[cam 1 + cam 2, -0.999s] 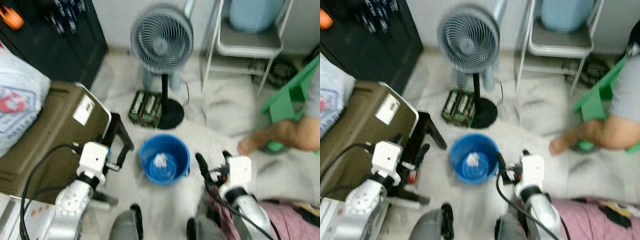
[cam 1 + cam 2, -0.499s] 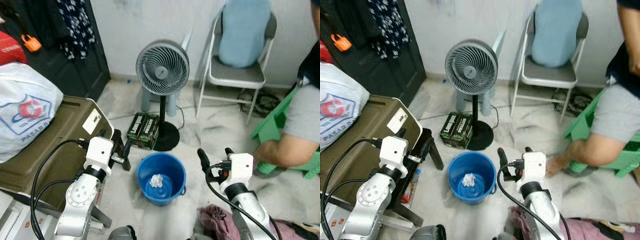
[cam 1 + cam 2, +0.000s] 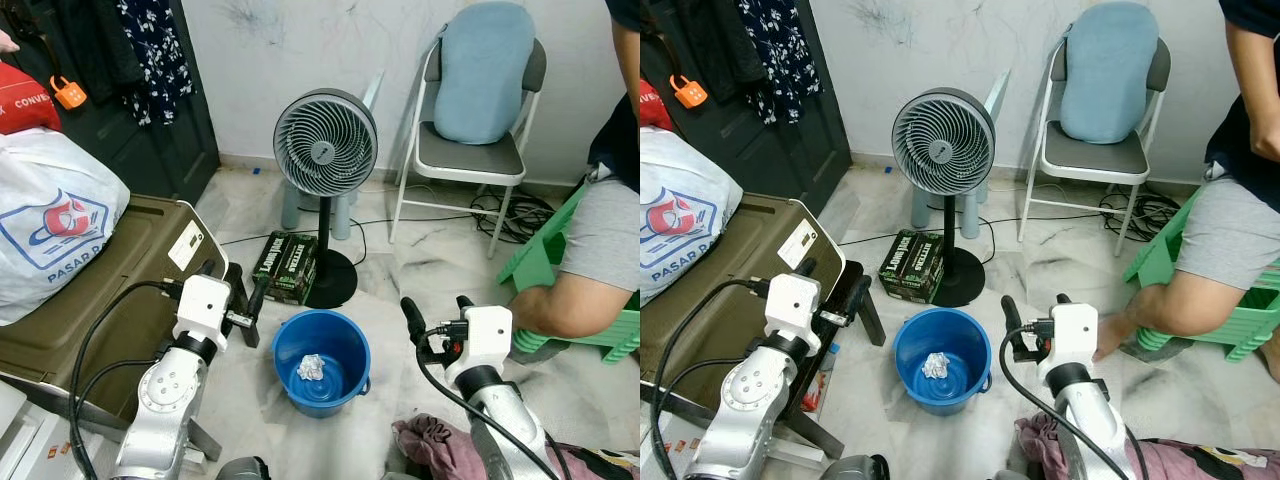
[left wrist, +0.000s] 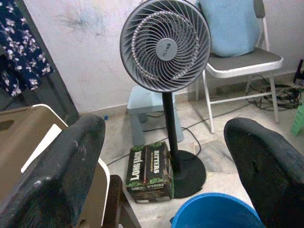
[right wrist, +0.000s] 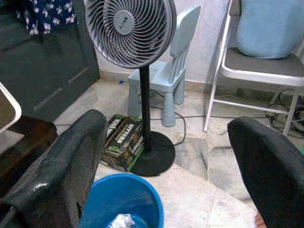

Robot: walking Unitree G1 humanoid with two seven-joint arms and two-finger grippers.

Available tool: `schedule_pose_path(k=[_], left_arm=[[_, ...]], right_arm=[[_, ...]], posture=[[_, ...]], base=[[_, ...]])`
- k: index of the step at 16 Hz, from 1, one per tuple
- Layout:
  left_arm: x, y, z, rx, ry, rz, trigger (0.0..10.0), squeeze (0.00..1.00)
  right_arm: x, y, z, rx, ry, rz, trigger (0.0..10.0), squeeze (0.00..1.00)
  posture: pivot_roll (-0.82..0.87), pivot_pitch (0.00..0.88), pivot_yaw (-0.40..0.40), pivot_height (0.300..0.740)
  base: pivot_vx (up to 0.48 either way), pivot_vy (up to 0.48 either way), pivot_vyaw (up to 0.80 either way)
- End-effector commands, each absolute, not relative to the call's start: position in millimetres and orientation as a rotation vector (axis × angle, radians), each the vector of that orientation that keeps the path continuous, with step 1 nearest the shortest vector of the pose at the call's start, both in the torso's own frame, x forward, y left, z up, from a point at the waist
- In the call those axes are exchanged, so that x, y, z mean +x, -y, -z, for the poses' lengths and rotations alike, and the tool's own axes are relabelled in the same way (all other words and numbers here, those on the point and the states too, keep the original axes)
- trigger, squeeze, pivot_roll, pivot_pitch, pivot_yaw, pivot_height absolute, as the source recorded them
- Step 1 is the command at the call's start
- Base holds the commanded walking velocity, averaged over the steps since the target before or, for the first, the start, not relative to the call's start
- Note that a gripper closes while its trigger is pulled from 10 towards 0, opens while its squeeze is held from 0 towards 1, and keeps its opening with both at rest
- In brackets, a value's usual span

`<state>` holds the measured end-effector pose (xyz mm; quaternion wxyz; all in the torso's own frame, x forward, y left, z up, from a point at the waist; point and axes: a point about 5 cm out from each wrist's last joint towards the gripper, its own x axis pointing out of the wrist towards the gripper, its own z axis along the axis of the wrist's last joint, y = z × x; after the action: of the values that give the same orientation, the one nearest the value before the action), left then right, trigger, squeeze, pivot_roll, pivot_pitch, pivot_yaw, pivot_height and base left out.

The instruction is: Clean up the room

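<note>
A blue bucket (image 3: pixel 320 362) stands on the floor between my two arms, with a crumpled white paper (image 3: pixel 311 367) lying inside it. My left gripper (image 3: pixel 232 282) hovers open beside the bucket's left rim, nothing between its fingers. At the bucket's right my right gripper (image 3: pixel 436 308) is open and empty too. A pink cloth (image 3: pixel 440 450) lies on the floor below the right arm. In the left wrist view the bucket's rim (image 4: pixel 213 211) shows between the black fingers (image 4: pixel 61 175). The right wrist view has the bucket (image 5: pixel 121 199) and paper (image 5: pixel 121 221) low between the fingers (image 5: pixel 266 166).
A standing fan (image 3: pixel 325 142) and a green box (image 3: pixel 288 266) are just behind the bucket. An olive suitcase (image 3: pixel 90 280) with a white bag (image 3: pixel 50 220) is on the left. A folding chair (image 3: pixel 470 150) stands at the back. A person (image 3: pixel 600 240) sits at right on a green stool (image 3: pixel 545 262).
The camera has tilted up and the blur has cleared, so more of the wall and chair shows. The person's leg is still at the right. Both grippers keep their open pose.
</note>
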<state>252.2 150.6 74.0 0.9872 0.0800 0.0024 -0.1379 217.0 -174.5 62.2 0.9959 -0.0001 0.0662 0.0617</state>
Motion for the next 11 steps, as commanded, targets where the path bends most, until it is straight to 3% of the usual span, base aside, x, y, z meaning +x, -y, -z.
schedule_pose_path(k=[1, 11], left_arm=[[253, -152, -73, 0.172, -0.004, 0.268, 10.0, 0.0], [270, -152, -97, 0.169, 0.114, 0.174, 10.0, 0.0]], right_arm=[[223, 173, -74, -0.018, -0.078, -0.127, 10.0, 0.0], [241, 170, -99, -0.092, 0.025, -0.144, 10.0, 0.0]], posture=[[-0.09, 0.0, 0.044, 0.74], [-0.1, 0.0, 0.034, 0.74]], base=[[0.0, 0.0, 0.8], [0.0, 0.0, 0.8]])
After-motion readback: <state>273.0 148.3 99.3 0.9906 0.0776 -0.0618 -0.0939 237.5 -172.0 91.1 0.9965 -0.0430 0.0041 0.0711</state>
